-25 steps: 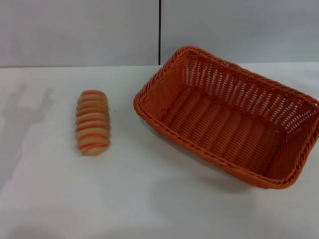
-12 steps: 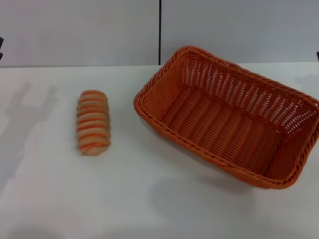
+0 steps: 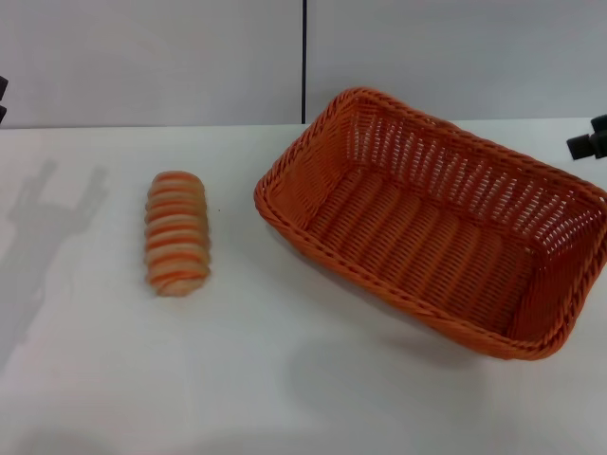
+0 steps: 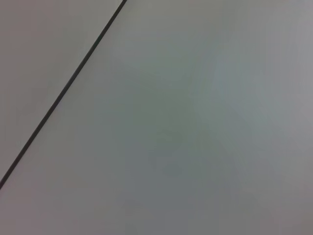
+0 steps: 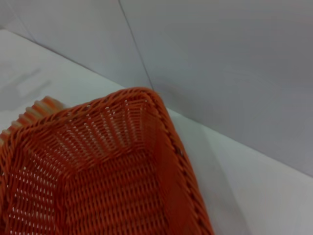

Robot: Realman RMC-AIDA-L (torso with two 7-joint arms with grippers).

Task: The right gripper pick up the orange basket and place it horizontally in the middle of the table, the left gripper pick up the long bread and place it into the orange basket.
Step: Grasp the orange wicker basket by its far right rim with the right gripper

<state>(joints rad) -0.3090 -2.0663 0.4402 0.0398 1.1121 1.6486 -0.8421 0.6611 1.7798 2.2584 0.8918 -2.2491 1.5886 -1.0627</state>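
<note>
The orange basket [image 3: 436, 223] rests on the white table [image 3: 285, 379] right of centre, turned at a slant and empty. The long bread [image 3: 176, 233] lies on the table to its left, striped top up, with a clear gap between them. A dark tip of my right gripper [image 3: 589, 142] shows at the right edge, above the basket's far right corner and apart from it. Only a dark sliver of my left gripper [image 3: 2, 99] shows at the far left edge, well away from the bread. The right wrist view looks down on one end of the basket [image 5: 98, 171], with the bread's [image 5: 41, 107] end peeking beyond its rim.
A grey-white wall with a dark vertical seam [image 3: 304, 62] backs the table. The left wrist view holds only that wall and the seam [image 4: 63, 93]. Bare tabletop stretches in front of the bread and the basket.
My right gripper's dark tip has come into view at the right edge near the basket. The left gripper's sliver appeared at the left edge. Bread and basket have not moved.
</note>
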